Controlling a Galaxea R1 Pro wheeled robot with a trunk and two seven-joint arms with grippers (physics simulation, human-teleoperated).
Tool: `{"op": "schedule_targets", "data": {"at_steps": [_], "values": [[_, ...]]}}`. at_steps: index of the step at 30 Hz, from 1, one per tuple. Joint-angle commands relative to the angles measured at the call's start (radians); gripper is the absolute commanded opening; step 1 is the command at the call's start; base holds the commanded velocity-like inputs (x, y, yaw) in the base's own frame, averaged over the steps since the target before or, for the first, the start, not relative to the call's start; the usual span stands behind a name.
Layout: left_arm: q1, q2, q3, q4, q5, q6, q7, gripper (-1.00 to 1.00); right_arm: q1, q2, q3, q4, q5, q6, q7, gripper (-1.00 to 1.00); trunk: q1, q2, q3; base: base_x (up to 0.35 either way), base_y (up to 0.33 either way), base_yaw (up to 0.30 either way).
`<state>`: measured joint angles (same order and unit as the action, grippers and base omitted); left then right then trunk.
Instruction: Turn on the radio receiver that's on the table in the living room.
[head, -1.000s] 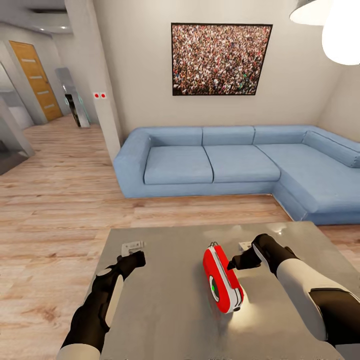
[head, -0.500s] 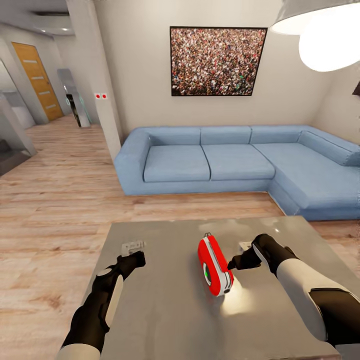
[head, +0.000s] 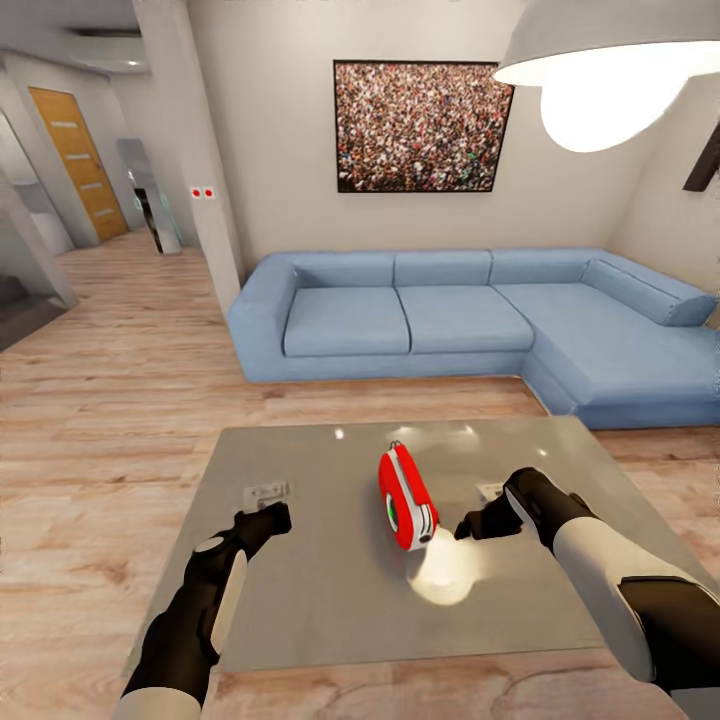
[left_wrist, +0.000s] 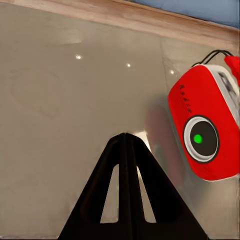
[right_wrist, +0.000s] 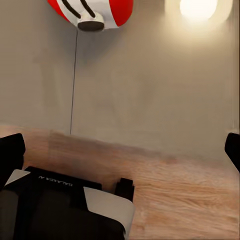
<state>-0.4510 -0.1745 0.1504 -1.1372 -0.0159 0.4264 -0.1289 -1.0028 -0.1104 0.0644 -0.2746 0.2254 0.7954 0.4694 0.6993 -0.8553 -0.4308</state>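
The red radio receiver (head: 405, 497) stands on its white edge band near the middle of the grey table (head: 300, 600), its round dial showing a green light. My right gripper (head: 468, 526) hovers just right of it, a small gap apart, and is open; in the right wrist view its fingers (right_wrist: 10, 152) sit at the frame's sides with the radio receiver (right_wrist: 92, 12) beyond them. My left gripper (head: 268, 518) is shut over the table's left part. In the left wrist view its fingertips (left_wrist: 125, 140) meet, and the radio receiver (left_wrist: 205, 130) lies off to one side.
The blue L-shaped sofa (head: 400, 320) runs behind the table and along the right. A crowd picture (head: 420, 125) hangs on the wall and a grey pendant lamp (head: 610, 60) hangs at the upper right. Light wood floor (head: 110, 400) spreads left toward a hallway.
The whole view has drawn back and up from the table, so more of its top and the lamp show. The right gripper was against the radio's side and now stands apart.
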Motion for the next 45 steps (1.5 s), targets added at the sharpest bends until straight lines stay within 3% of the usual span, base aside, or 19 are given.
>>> {"op": "schedule_targets", "data": {"at_steps": [1, 12, 15, 22, 27, 29, 32, 33, 35, 39, 42, 45], "values": [[0.0, 0.0, 0.0, 0.0, 0.0, 0.0, 0.0, -1.0, 0.0, 0.0, 0.0, 0.0, 0.0, 0.0, 0.0, 1.0, -0.004, 0.007, 0.003, -0.297, -0.143, 0.0], [0.0, 0.0, -0.002, 0.003, 0.001, -0.016, 0.0, -1.0, 0.0, 0.0, 0.0, 0.01, -0.003, -0.019, -0.004, 1.0, -0.046, 0.084, 0.038, -0.266, -0.135, 0.0], [0.0, 0.0, -0.002, 0.006, 0.0, -0.055, 0.0, -1.0, 0.001, 0.0, 0.0, 0.049, -0.004, -0.099, -0.007, 1.0, -0.058, 0.105, 0.047, -0.046, -0.035, 0.0], [0.0, 0.0, -0.001, 0.034, -0.005, -0.074, 0.002, -1.0, 0.002, 0.016, -0.001, 0.124, -0.007, -0.196, -0.008, 1.0, -0.084, 0.154, 0.069, -0.008, -0.006, 0.0], [0.006, 0.0, 0.003, 0.066, -0.015, -0.068, 0.007, -1.0, 0.003, 0.021, -0.001, 0.255, -0.008, -0.385, -0.008, 1.0, -0.104, 0.189, 0.085, 0.0, 0.0, 0.0], [0.013, 0.004, 0.005, 0.181, -0.039, -0.069, 0.009, -1.0, 0.005, 0.021, -0.001, 0.311, -0.008, -0.45, -0.008, 1.0, -0.111, 0.203, 0.091, 0.0, 0.0, 0.0], [0.017, 0.066, 0.006, 0.425, -0.067, -0.097, 0.01, -1.0, 0.02, 0.02, -0.002, 0.339, -0.008, -0.501, -0.008, 1.0, -0.123, 0.224, 0.1, 0.0, 0.0, 0.0], [0.018, 0.099, 0.006, 0.576, -0.075, -0.157, 0.011, -1.0, 0.038, 0.019, -0.003, 0.346, -0.008, -0.521, -0.008, 1.0, -0.127, 0.231, 0.103, 0.0, 0.0, 0.0], [0.018, 0.133, 0.008, 0.752, -0.079, -0.296, 0.012, -1.0, 0.074, 0.019, -0.003, 0.349, -0.008, -0.551, -0.01, 1.0, -0.134, 0.245, 0.11, 0.0, 0.0, 0.0], [0.018, 0.18, 0.009, 0.964, -0.079, -0.473, 0.039, -1.0, 0.141, 0.019, -0.003, 0.352, -0.008, -0.631, -0.041, 1.0, -0.15, 0.273, 0.122, 0.0, 0.0, 0.0], [0.018, 0.215, 0.009, 1.087, -0.078, -0.524, 0.06, -1.0, 0.207, 0.019, -0.003, 0.353, -0.008, -0.715, -0.091, 1.0, -0.161, 0.294, 0.132, 0.0, 0.0, 0.0], [0.018, 0.239, 0.009, 1.156, -0.078, -0.553, 0.067, -1.0, 0.265, 0.019, -0.003, 0.353, -0.009, -0.772, -0.148, 1.0, -0.173, 0.315, 0.141, 0.0, 0.0, 0.0]]}}
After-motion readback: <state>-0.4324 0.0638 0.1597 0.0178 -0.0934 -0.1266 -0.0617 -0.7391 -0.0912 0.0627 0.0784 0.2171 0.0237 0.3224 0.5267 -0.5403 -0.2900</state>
